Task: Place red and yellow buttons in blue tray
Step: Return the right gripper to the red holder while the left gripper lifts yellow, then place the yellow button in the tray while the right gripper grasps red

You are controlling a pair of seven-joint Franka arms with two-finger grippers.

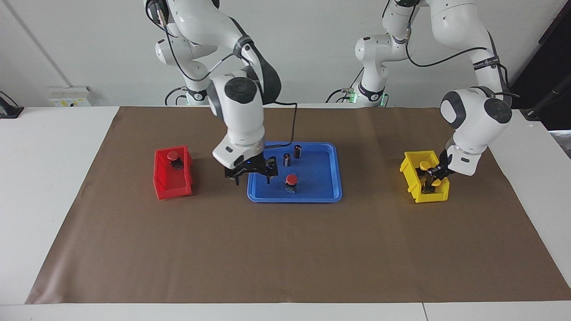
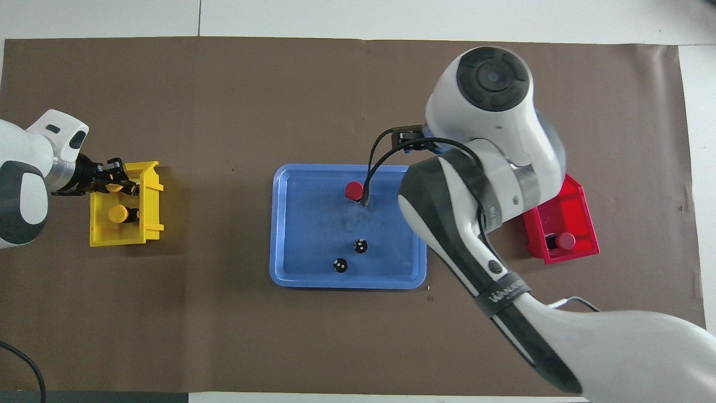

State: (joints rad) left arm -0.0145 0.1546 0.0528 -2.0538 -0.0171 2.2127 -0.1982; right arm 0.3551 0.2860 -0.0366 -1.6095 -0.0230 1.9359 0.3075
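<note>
A red button (image 1: 291, 180) (image 2: 353, 190) stands free in the blue tray (image 1: 321, 189) (image 2: 296, 224). My right gripper (image 1: 252, 178) hangs open and empty over the tray's rim at the right arm's end; the overhead view partly hides it under its own arm. A second red button (image 1: 172, 156) (image 2: 565, 241) sits in the red bin (image 1: 171, 185) (image 2: 576, 215). My left gripper (image 1: 435, 175) (image 2: 113, 180) is down in the yellow bin (image 1: 412, 171) (image 2: 148, 210), shut on a yellow button (image 1: 438, 182) (image 2: 113, 188). Another yellow button (image 1: 424, 166) (image 2: 117, 212) lies beside it, nearer the robots.
Two capless dark cylinders (image 1: 287, 159) (image 1: 297, 151) stand upright in the tray, nearer the robots than the red button. A brown mat (image 1: 285, 249) covers the table. The right arm's forearm partly covers the red bin in the overhead view.
</note>
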